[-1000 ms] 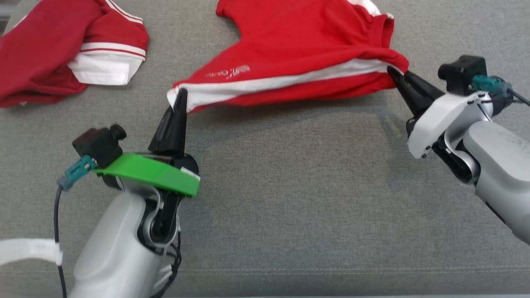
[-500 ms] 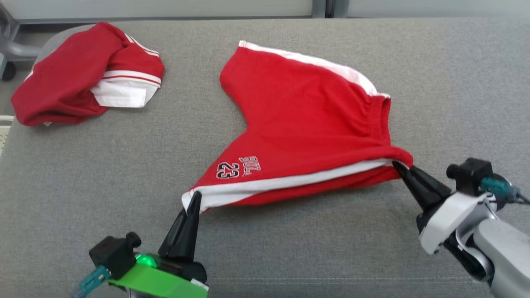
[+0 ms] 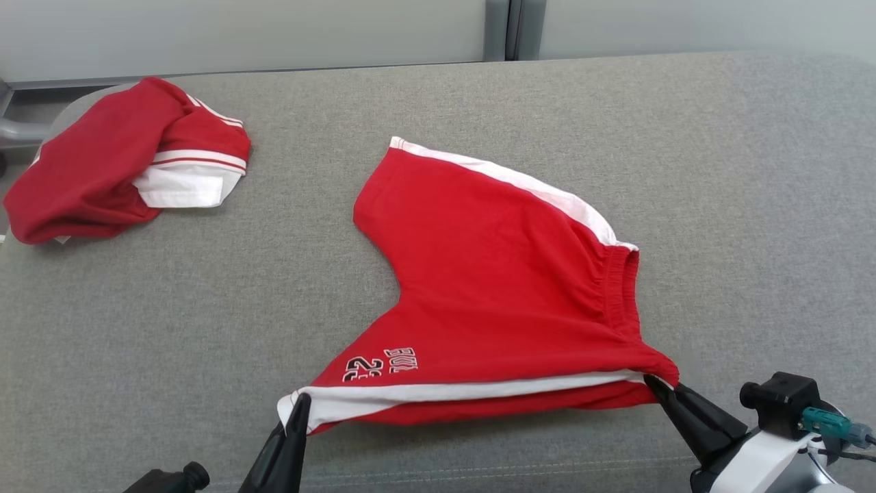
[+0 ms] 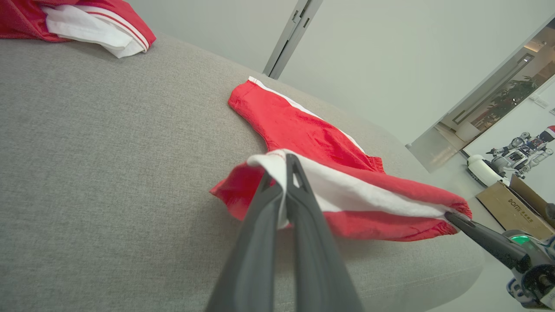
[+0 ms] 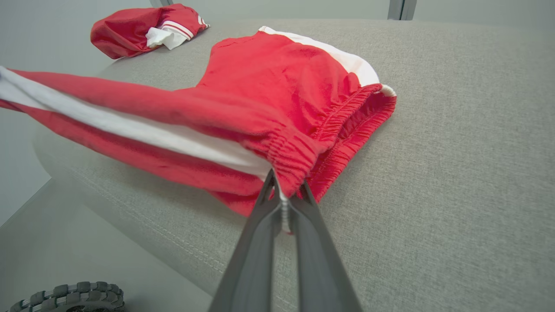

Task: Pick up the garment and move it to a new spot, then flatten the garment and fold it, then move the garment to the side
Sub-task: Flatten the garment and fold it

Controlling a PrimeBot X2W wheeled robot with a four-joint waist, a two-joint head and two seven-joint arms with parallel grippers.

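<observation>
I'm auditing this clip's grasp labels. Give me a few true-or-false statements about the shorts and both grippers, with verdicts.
1. The left gripper is shut on the white-trimmed leg hem of the red shorts. True.
2. The right gripper is open, clear of the shorts. False: it is shut on the waistband corner.
3. The shorts lie fully flat on the grey cushion. False: the near edge hangs lifted between the grippers.
4. A second red-and-white garment lies bunched at the far left. True.

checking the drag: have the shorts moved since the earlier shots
Yes, the shorts came nearer the robot, judged against the crumpled red garment at far left.
</observation>
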